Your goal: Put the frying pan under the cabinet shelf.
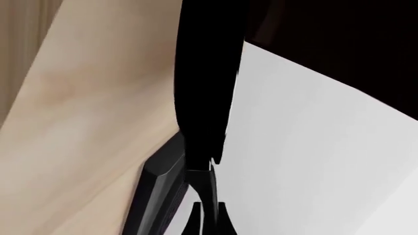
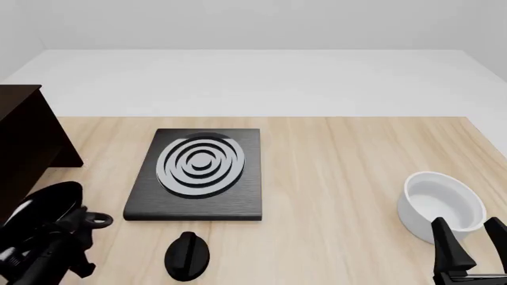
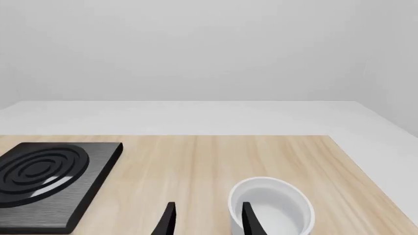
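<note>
I see the cabinet as the biggest thing here, a dark, near-black block at the bench's far left edge, cut off by the frame. The light wood bench carries everything else. Near its middle lies a black slab with silver rings. A white bowl stands at the right, and a small black knob-like piece lies just in front of the slab.

The pan is off the bench surface at lower left, tilted up on edge, its black outside facing the front camera, just right of the cabinet's front face. My left gripper has it: in the left wrist view the jaws pinch the pan's dark handle, which runs straight out ahead between the fingers, with the cabinet's dark board beyond. So the pan sits in the jaws, beside the cabinet and not under any board that I can make out.

My right gripper hangs low at the right with jaws spread and nothing between them; its fingers point toward the bowl, one finger overlapping the bowl's near rim in that view.

I can read no writing or brand anywhere.
</note>
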